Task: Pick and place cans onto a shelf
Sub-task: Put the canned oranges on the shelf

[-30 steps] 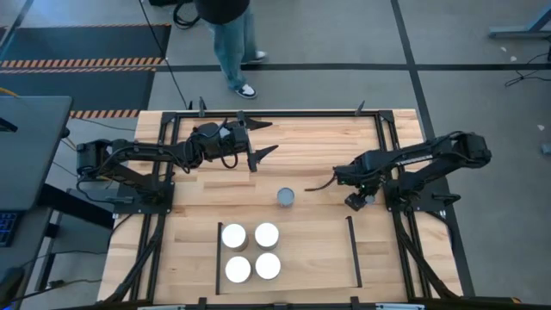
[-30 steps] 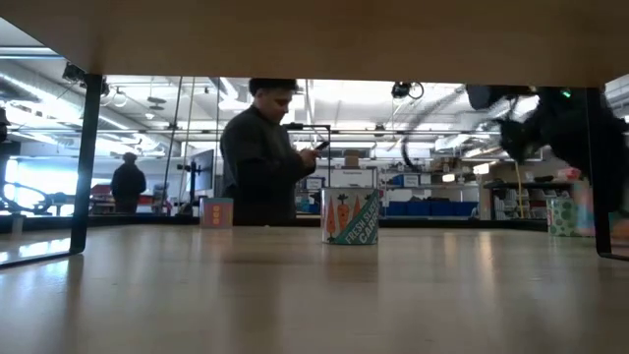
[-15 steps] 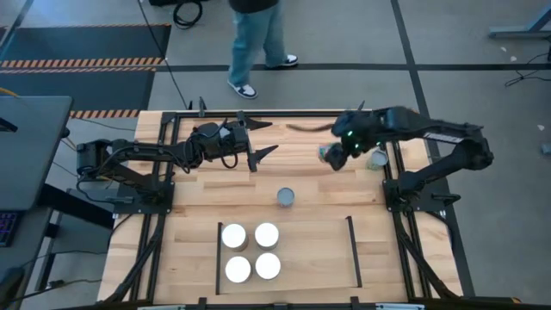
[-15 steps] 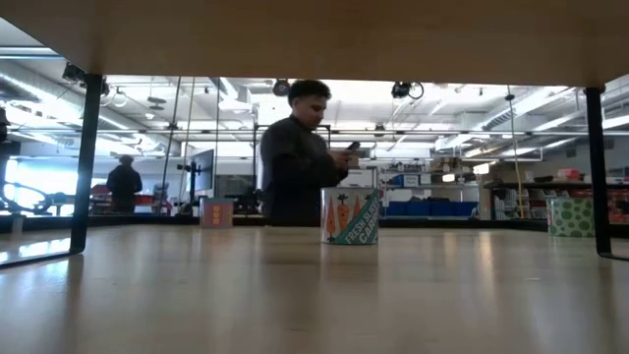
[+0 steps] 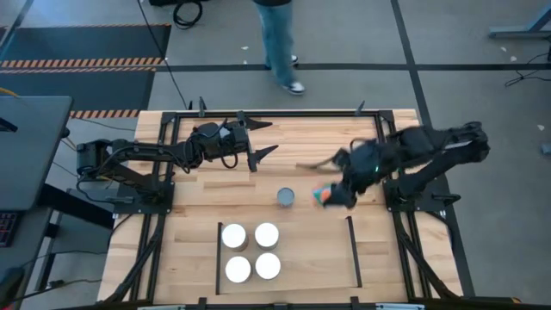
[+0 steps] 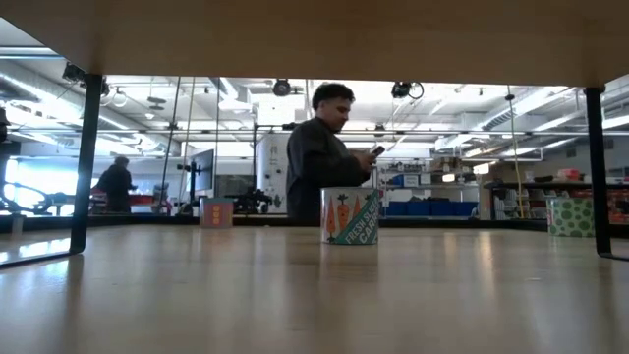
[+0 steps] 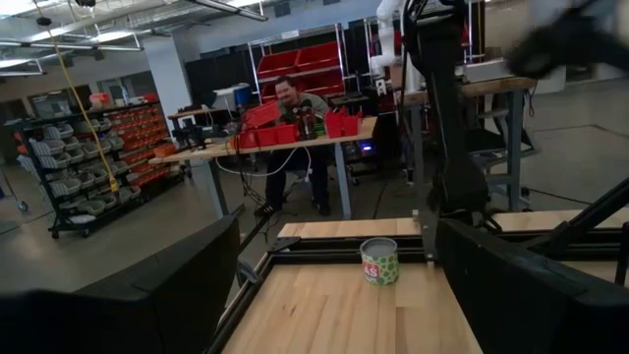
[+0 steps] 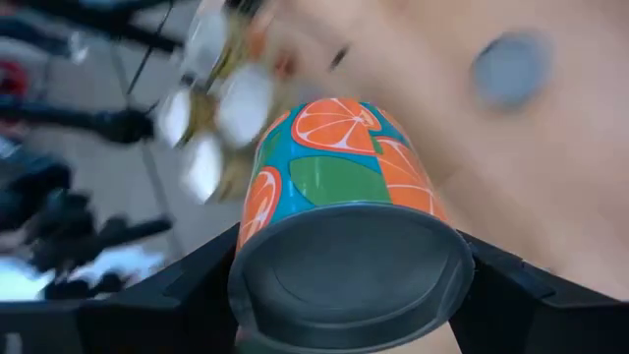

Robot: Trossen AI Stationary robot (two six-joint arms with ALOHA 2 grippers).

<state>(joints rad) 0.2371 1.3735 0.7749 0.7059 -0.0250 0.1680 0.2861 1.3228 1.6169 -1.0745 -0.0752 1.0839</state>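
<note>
My right gripper (image 5: 329, 195) hangs over the table right of centre, shut on a can (image 8: 339, 157) printed with orange slices. A grey-topped can (image 5: 286, 197) stands on its base just to its left; the low view shows carrots on that can's side (image 6: 351, 216). Several white-topped cans (image 5: 250, 251) stand in a square at the left end of the shelf (image 5: 310, 258), a pale panel between two thin black rails. My left gripper (image 5: 269, 138) waits open above the far left of the table. A green can (image 7: 379, 261) stands by the table's right frame. My right gripper pinches the orange can between its two fingers, one on each side of the round wall (image 8: 257, 211), close to the grey end (image 8: 349, 280) that faces the wrist. The fingers slant down from the right. The can is tilted and lifted clear of the table.
A black frame (image 5: 258, 114) runs around the wooden table. The right part of the shelf beside the rail (image 5: 353, 250) is bare wood. A person (image 5: 280, 43) walks past beyond the far edge, also seen behind the table in the low view as a standing person (image 6: 329, 157).
My right gripper has risen from low at the table's right side, out of the low view. It swung up toward the far edge, then came back toward the near side, tipping downward, with the orange can in it. The person has walked to the right.
</note>
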